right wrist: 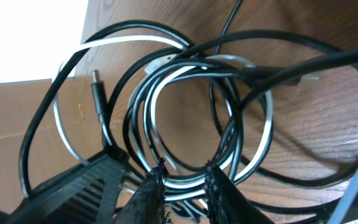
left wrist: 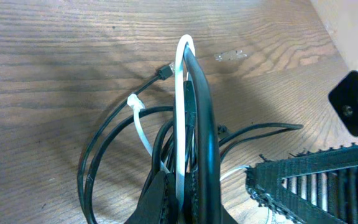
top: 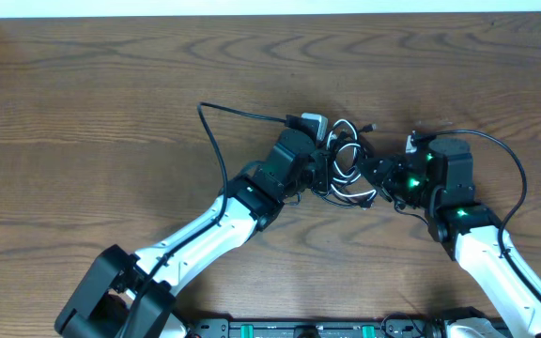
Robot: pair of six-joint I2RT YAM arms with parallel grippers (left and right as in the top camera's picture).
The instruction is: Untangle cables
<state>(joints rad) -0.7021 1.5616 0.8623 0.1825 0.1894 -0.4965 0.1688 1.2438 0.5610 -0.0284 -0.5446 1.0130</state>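
Between the arms above the tabletop, the cables hang looped: light, limp, likely snag-prone. White and black loops are clenched in the left gripper. Strands are straddled by the right gripper, its grip unclear. One strand near a plug is best taken.

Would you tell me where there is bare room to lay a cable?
Free: the table strip between the cables and the far edge, and the wood left of the trailing black cord. Crowded: the centre, where left tool and right tool meet.
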